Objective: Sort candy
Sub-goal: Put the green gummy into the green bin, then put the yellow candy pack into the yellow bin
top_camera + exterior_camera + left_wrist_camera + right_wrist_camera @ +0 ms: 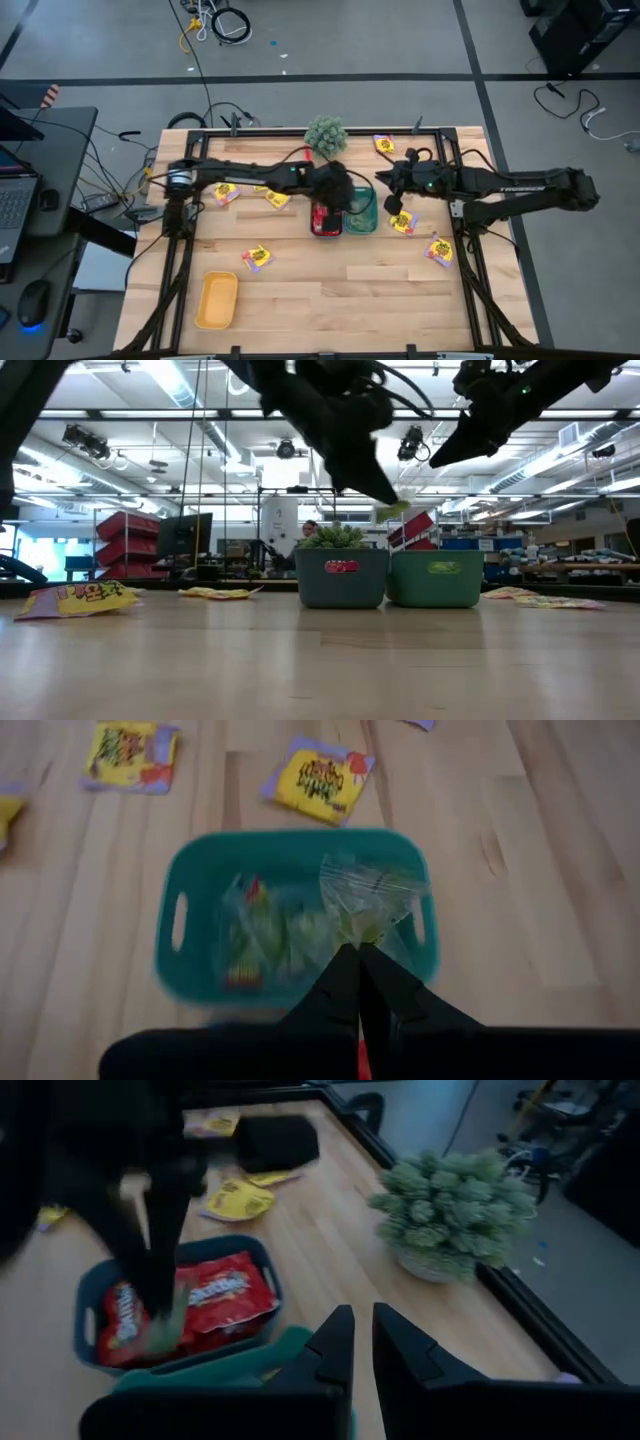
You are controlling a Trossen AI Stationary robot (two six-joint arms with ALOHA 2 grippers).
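High view: left gripper (345, 195) over teal tray (366, 218); right gripper (393, 203) beside it; yellow candy (257, 258) scattered on worktop (330, 290), unsorted.
Low view: pale green candy (392, 511) hangs above teal tray.
Left wrist view: gripper pinched shut on green packet.
Right wrist view: fingers slightly apart, empty; red candy (215, 1295) fills neighbouring tray (95, 1285).
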